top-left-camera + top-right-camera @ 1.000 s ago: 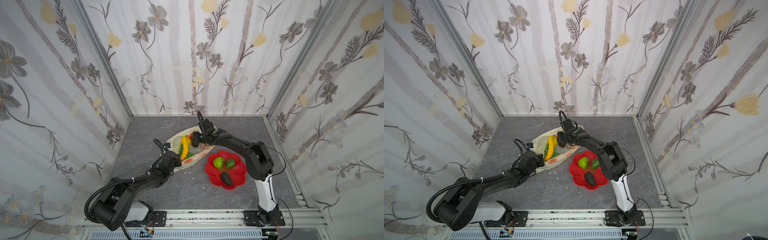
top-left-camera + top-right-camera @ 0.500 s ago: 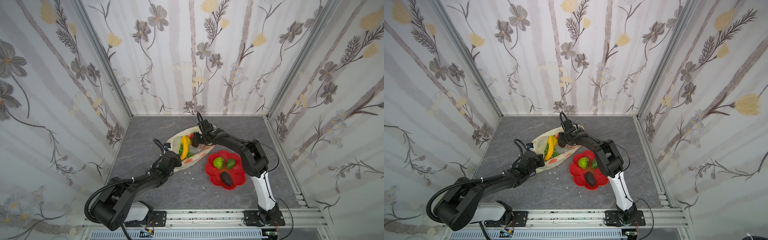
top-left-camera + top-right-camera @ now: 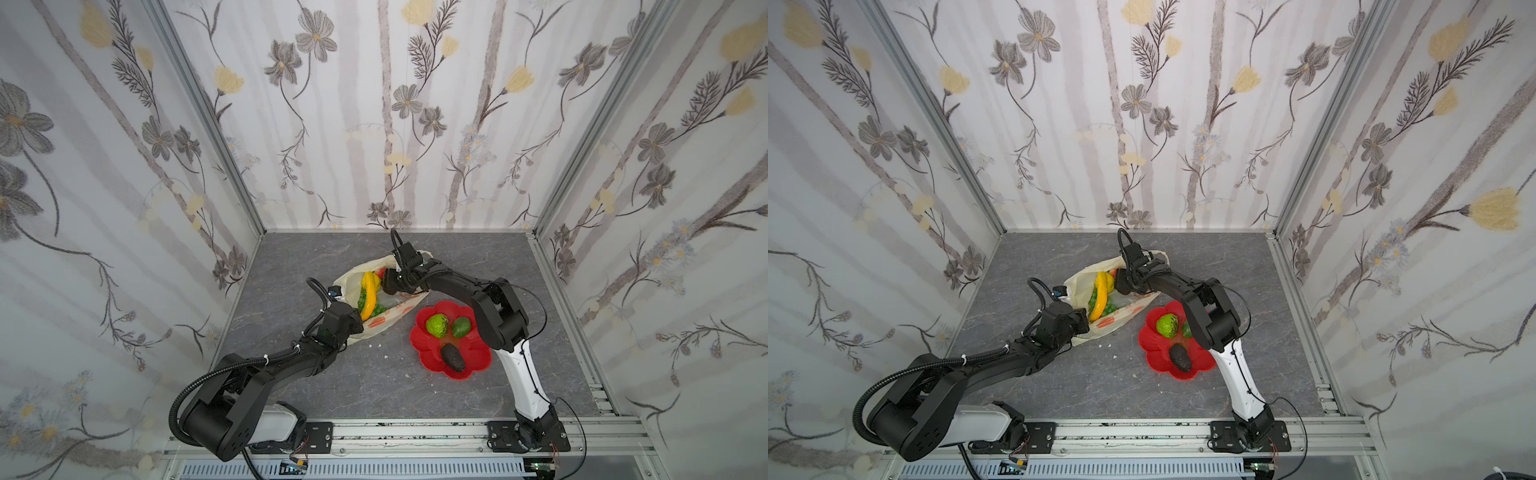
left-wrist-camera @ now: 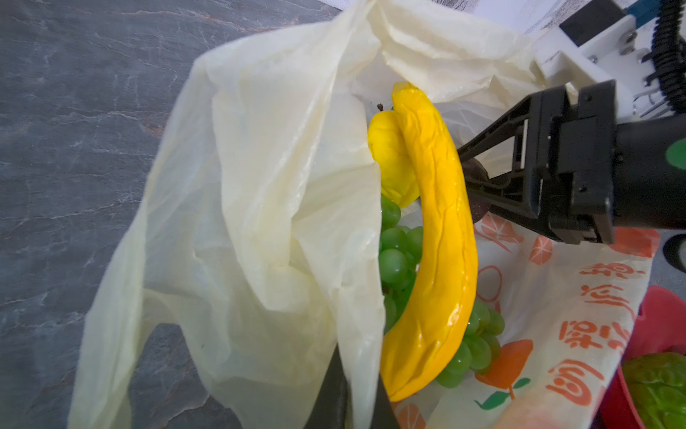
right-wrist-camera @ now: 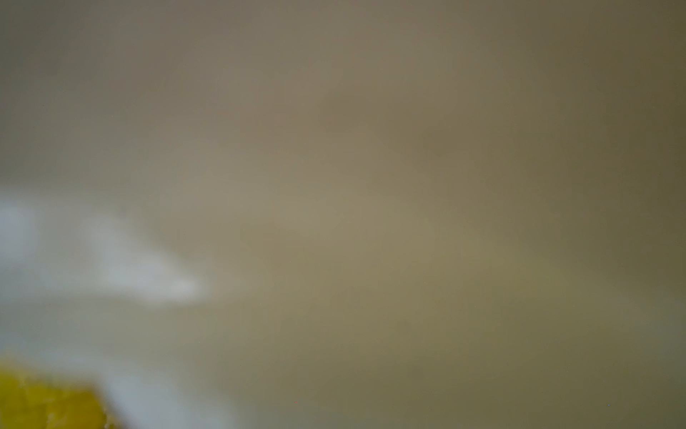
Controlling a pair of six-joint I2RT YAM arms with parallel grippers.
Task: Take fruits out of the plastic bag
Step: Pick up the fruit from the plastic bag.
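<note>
Plastic bag [image 3: 386, 318] unmoved, right elbow [image 3: 498, 316] swung inward

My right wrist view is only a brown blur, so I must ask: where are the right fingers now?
Observer: Inside the mouth of the plastic bag. The right gripper reaches a dark brown piece beside the banana; whether it grips it, I cannot tell.
Operator: Who holds the bag?
Observer: The left gripper, shut on its edge.
Operator: What lies outside?
Observer: On the red plate: bumpy green citrus, smooth green fruit, dark avocado.
</note>
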